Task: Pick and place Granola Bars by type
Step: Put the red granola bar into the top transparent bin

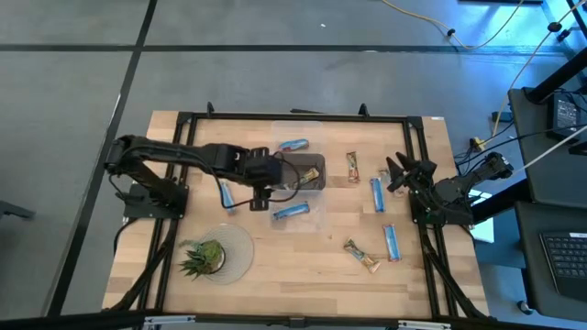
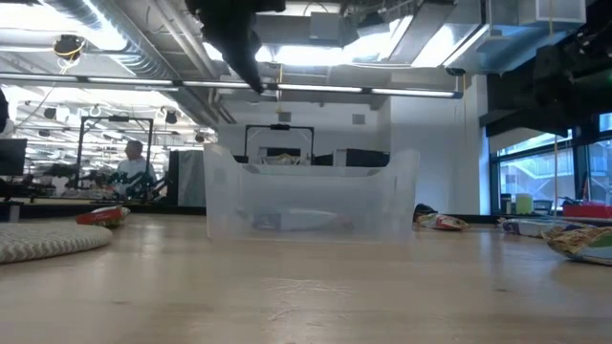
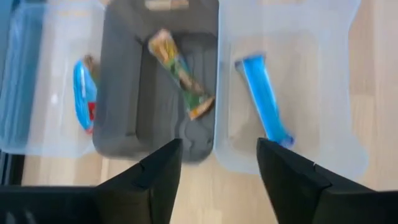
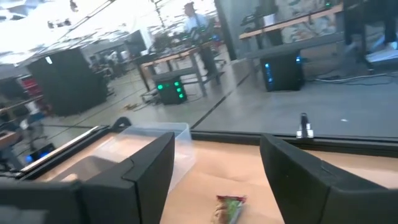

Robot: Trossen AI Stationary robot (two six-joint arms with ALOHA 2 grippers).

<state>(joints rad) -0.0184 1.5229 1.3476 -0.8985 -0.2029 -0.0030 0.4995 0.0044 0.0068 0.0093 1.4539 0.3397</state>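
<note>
Three small bins stand side by side mid-table. A clear bin (image 3: pixel 46 93) holds a blue-and-red bar (image 3: pixel 84 96), a dark grey bin (image 3: pixel 124 93) holds a brown-gold bar (image 3: pixel 180 74), and another clear bin (image 3: pixel 323 93) holds a blue bar (image 3: pixel 264 99). My left gripper (image 3: pixel 219 168) hangs open and empty above the bins' left side (image 1: pixel 271 188). Loose bars lie flat on the table: blue ones (image 1: pixel 225 192), (image 1: pixel 376 194), (image 1: pixel 393 243) and brown-gold ones (image 1: pixel 353 167), (image 1: pixel 360 257). My right gripper (image 1: pixel 396 174) waits open at the table's right edge.
A green potted plant (image 1: pixel 204 257) stands on a round mat near the front left. A black frame (image 1: pixel 293 116) runs around the wooden table. In the right wrist view a wrapped bar (image 4: pixel 230 208) lies ahead of the fingers, with a clear bin (image 4: pixel 155 137) beyond.
</note>
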